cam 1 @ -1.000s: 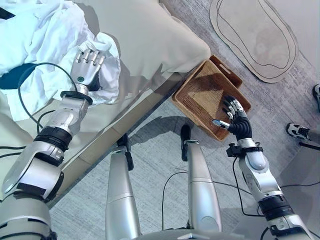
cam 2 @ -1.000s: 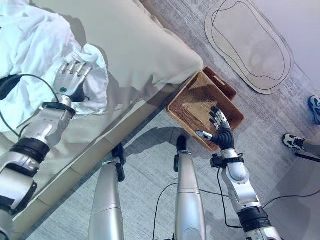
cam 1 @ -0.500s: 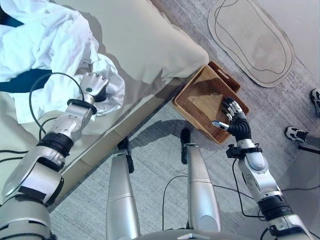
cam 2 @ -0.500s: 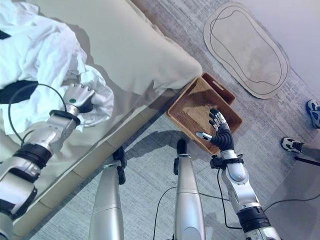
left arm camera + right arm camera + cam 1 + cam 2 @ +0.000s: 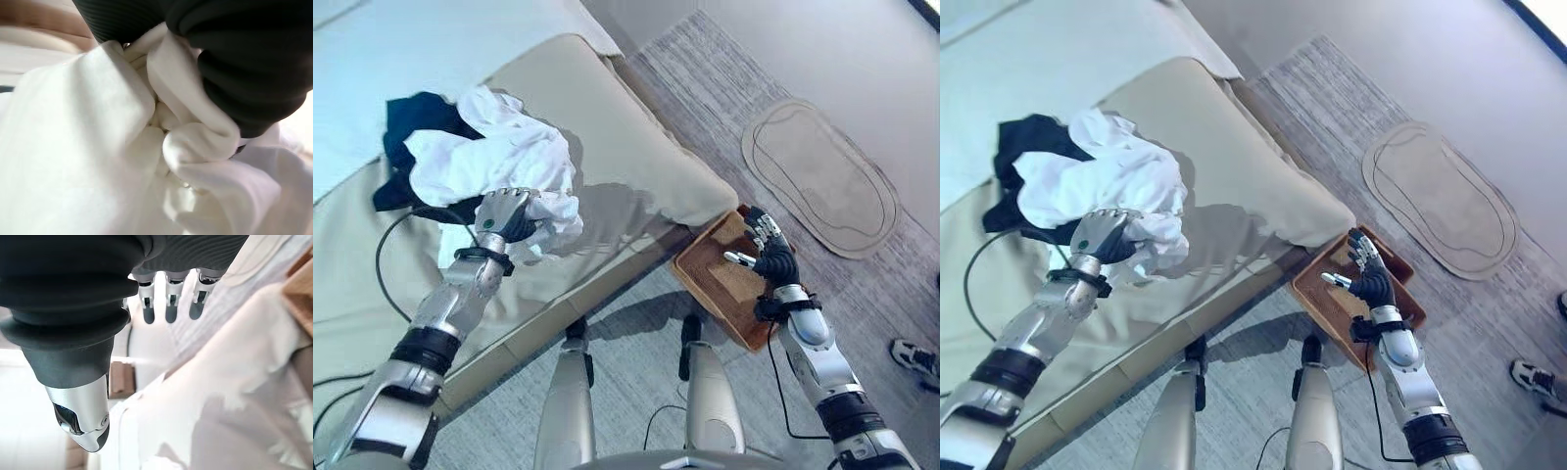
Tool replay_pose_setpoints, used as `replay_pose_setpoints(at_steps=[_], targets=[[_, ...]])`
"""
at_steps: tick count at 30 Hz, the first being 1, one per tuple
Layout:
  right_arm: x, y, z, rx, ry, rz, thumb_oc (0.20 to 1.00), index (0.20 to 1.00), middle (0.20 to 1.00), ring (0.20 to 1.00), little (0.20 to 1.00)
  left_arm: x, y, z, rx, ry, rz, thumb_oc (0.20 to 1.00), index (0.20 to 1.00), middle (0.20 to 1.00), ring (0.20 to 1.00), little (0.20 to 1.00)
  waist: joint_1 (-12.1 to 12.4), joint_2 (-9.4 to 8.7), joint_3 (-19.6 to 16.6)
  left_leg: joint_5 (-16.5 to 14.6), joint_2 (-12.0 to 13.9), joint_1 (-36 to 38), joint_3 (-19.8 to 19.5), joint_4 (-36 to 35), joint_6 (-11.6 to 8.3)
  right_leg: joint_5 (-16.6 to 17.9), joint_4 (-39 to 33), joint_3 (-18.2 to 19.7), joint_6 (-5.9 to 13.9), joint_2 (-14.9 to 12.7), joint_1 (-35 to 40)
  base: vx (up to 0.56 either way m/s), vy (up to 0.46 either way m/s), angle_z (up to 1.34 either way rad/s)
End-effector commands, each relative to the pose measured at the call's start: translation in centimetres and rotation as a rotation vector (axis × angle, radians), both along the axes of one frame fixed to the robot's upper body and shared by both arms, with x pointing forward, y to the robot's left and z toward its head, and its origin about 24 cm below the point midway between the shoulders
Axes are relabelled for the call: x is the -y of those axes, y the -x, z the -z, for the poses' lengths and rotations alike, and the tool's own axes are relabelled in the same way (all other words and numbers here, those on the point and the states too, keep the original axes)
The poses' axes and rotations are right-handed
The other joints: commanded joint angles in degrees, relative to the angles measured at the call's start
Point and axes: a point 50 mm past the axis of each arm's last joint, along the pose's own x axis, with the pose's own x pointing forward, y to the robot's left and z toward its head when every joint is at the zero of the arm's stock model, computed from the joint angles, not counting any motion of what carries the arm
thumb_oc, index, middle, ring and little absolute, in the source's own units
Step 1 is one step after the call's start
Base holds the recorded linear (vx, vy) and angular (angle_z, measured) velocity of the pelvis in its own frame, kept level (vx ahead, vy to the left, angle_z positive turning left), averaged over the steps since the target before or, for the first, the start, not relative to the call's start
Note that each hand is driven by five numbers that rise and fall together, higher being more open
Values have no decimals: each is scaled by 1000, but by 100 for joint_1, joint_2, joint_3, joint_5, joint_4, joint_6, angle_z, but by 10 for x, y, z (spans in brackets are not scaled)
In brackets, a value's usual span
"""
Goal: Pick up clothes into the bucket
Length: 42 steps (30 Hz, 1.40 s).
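On the beige bed [image 5: 626, 147], the left hand [image 5: 505, 215] is curled into a crumpled white garment [image 5: 499, 157], while the right hand [image 5: 766, 250], fingers spread, hovers over the brown woven basket [image 5: 720, 284] beside the bed.

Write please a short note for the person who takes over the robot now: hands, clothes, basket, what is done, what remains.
Left hand: shut on the white garment, lifted a little off the bed.
Right hand: open, holding nothing, above the basket.
A dark garment lies on the bed under the white one.
The basket stands on the floor beside the bed; no clothes visible in it.
Left: carry the white garment to the basket, then the dark one.
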Motion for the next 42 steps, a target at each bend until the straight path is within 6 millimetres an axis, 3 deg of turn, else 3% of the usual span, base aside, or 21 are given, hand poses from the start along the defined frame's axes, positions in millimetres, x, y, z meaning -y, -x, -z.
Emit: replay_pose_setpoints(at_steps=[1, 8, 13, 15, 17, 21, 26, 35, 37, 39, 42], targets=[[7, 1, -5, 25, 58, 1, 1000, 1000, 1000, 1000, 1000, 16, 3, -43, 175, 186, 154, 200, 200, 200, 200, 200, 10, 59, -514, -132, -184, 450, -32, -303, 135, 1273, -1602, -68, -75, 231, 486, 37, -31, 14], [-4, -2, 5, -30, 165, -63, 1000, 1000, 1000, 1000, 1000, 42, 18, -75, 255, 363, 364, 200, 200, 200, 200, 200, 126, 60, -744, -52, -124, 1169, -31, -700, 135, 1307, -1903, -247, -68, 273, 1230, 79, -25, 12], [-24, -11, 5, -47, 275, -195, 1000, 1000, 1000, 1000, 1000, 76, 30, -105, 262, 626, 660, 200, 200, 200, 200, 200, 225, 75, -1012, -112, -107, 1717, 13, -849, 160, 1291, -2108, -337, -56, 343, 1772, 77, -32, 1], [-28, -14, 4, -47, 282, -224, 1000, 1000, 1000, 1000, 1000, 82, 30, -108, 245, 670, 710, 200, 200, 200, 200, 200, 237, 85, -1061, -115, -93, 1806, 19, -903, 160, 1283, -2149, -352, -58, 357, 1867, 61, -18, 0], [-45, -17, -2, -26, 276, -313, 1000, 1000, 1000, 1000, 1000, 102, 30, -113, 176, 812, 857, 200, 200, 200, 200, 200, 237, 87, -1210, -117, -84, 2014, 53, -1006, 165, 1272, -2229, -355, -64, 391, 2049, 73, -27, -1], [-60, -21, -10, 6, 266, -376, 1000, 1000, 1000, 1000, 1000, 123, 31, -112, 108, 883, 958, 200, 200, 200, 200, 200, 249, 105, -1332, -120, -73, 2220, 98, -1124, 167, 1274, -2330, -372, -60, 414, 2236, 45, -7, -1], [-79, -31, -30, 70, 98, -408, 1000, 1000, 1000, 1000, 1000, 155, 35, -102, -38, 969, 1089, 200, 200, 200, 200, 200, 239, 88, -1513, -85, -57, 2458, 204, -1229, 183, 1335, -2432, -301, -59, 446, 2384, 18, -2, -7], [-97, -31, -34, 43, -22, -540, 1000, 1000, 1000, 1000, 1000, 173, 38, -89, -140, 973, 1136, 200, 200, 200, 200, 200, 258, 27, -1651, -65, 6, 2635, 261, -1345, 161, 1338, -2499, -293, -74, 493, 2505, 10, -8, -3], [-107, -29, -35, 45, -134, -558, 1000, 1000, 1000, 1000, 1000, 174, 38, -91, -136, 997, 1139, 200, 200, 200, 200, 200, 246, 36, -1660, -49, 13, 2642, 270, -1369, 159, 1353, -2517, -280, -71, 499, 2497, 0, 0, 0], [-120, -24, -35, 29, -372, -606, 1000, 1000, 1000, 1000, 1000, 177, 39, -92, -130, 1026, 1145, 200, 200, 200, 200, 200, 240, 41, -1644, -37, 4, 2630, 270, -1363, 163, 1355, -2501, -274, -75, 499, 2473, 0, 0, 0], [-126, -22, -31, 6, -495, -606, 1000, 1000, 1000, 1000, 1000, 177, 40, -91, -130, 1041, 1138, 200, 200, 200, 200, 200, 239, 62, -1617, -92, 17, 2696, 267, -1374, 160, 1305, -2498, -272, -75, 510, 2541, 43, -3, -1]])
